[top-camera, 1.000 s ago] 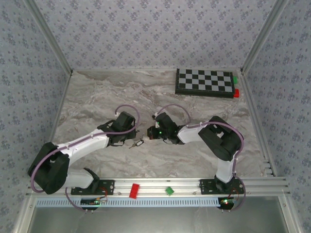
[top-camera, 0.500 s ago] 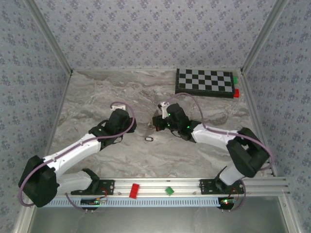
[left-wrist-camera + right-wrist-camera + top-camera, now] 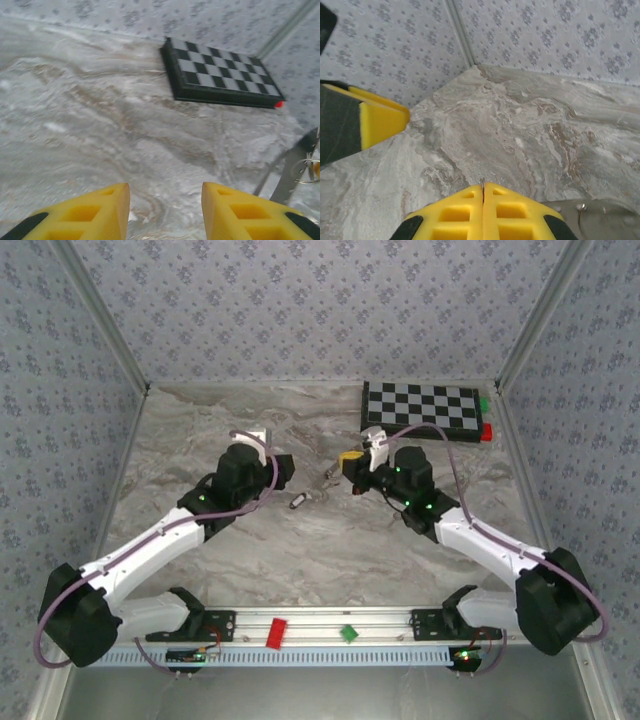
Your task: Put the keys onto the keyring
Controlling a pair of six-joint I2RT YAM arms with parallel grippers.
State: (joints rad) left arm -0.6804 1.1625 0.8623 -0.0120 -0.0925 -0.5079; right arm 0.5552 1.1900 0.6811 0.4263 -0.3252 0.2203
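Right wrist view: finds right gripper pinched shut on keyring wire. Notes left gripper parted, empty. Records one key flat on marble nearby.

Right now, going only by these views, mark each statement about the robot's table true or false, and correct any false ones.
1. The left gripper stands open. True.
2. The right gripper is wide open. False: its pads are pressed together on a thin metal wire, apparently the keyring.
3. The checkered board lies at the table's near left corner. False: it lies at the far right.
4. A red block and a green block sit on the near rail. True.
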